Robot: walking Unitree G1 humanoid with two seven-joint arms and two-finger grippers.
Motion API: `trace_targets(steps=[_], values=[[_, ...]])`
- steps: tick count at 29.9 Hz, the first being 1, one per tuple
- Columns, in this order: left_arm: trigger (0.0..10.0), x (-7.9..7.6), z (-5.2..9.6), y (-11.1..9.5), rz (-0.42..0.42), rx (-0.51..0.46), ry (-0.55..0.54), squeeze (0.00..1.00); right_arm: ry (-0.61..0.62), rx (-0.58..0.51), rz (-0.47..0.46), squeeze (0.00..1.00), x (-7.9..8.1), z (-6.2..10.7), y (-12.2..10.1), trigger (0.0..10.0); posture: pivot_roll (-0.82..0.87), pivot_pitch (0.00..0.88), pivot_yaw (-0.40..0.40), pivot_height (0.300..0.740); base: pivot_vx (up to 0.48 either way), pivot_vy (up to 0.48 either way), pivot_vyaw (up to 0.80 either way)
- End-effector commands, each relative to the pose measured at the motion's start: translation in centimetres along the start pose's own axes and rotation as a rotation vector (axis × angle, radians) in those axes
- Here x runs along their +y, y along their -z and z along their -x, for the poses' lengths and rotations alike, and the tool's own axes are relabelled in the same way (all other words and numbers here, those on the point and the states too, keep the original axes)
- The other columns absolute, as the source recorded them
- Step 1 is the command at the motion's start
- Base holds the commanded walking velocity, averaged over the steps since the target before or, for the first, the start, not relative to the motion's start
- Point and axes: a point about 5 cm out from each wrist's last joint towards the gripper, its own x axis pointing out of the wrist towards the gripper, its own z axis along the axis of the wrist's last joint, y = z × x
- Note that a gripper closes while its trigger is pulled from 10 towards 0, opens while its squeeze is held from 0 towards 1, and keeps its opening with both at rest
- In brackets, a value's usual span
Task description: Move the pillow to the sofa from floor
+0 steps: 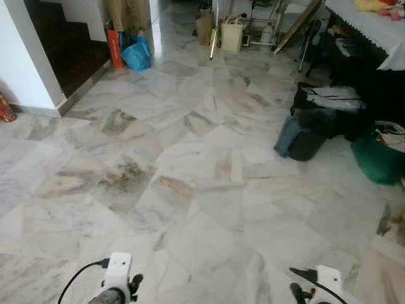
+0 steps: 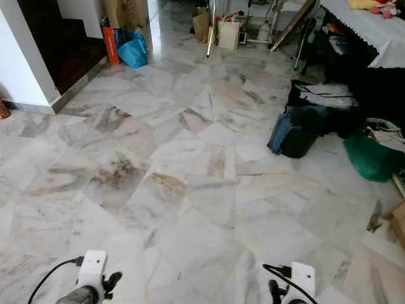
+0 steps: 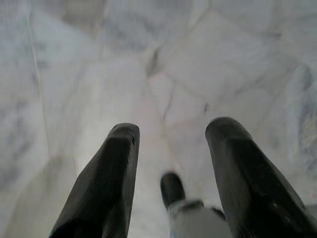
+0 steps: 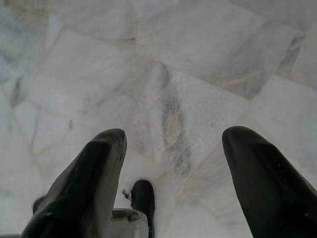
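Note:
Both arms hang low over a white marble floor (image 1: pixel 190 164). My left gripper (image 3: pixel 171 131) is open, its two black fingers (image 3: pixel 116 168) spread apart above bare tiles with nothing between them. My right gripper (image 4: pixel 173 136) is open too, fingers (image 4: pixel 94 168) wide apart over the floor and holding nothing. The left wrist (image 1: pixel 118 276) and right wrist (image 1: pixel 326 283) show at the bottom edge of the eye views. A green soft bundle (image 1: pixel 376 158) lies on the floor at the far right; I cannot tell if it is a pillow.
Dark bags (image 1: pixel 316 123) are piled on the floor at right, beside a table with a white cloth (image 1: pixel 373 25). A blue bag (image 1: pixel 137 54) and a red box (image 1: pixel 114 47) stand by a dark stairway (image 1: pixel 66 47) at back left. Boxes and stands (image 1: pixel 231 35) crowd the far end.

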Motion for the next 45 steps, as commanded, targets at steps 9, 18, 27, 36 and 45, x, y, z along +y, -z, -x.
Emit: trace_targets(steps=[9, 18, 27, 36, 45], values=[[10.0, 0.9, -0.6, -4.5, 0.045, -0.222, -0.086, 0.0, 0.013, -0.033, -0.016, 0.0, -0.4, 0.1, -0.1, 10.0, 0.02, 0.0, -0.055, 0.74, 0.0, 0.0, 0.0], [10.0, 1.4, 0.0, -7.6, -0.007, -0.437, -0.121, 0.0, -0.026, -0.154, 0.044, 0.0, 1.0, -0.2, -2.1, 10.0, 0.04, 0.0, -0.073, 0.74, 0.0, 0.0, 0.0], [10.0, 2.5, 2.2, -9.4, -0.106, -0.658, -0.095, 0.0, 0.008, -0.287, 0.025, 0.0, 1.5, 0.0, -3.2, 10.0, 0.06, 0.0, -0.007, 0.74, 0.0, 0.0, 0.0], [10.0, 1.9, 3.9, -9.8, -0.109, -0.725, -0.065, 0.0, -0.118, -0.834, 0.103, 0.0, 6.6, 3.1, -8.2, 10.0, 0.05, 0.0, 0.016, 0.74, 0.0, 0.0, 0.0], [10.0, 1.4, 3.9, -10.1, -0.099, -0.705, -0.05, 0.0, -0.128, -0.675, 0.119, 0.0, 7.2, 1.2, -7.7, 10.0, 0.05, 0.0, 0.013, 0.74, 0.0, 0.0, 0.0]])
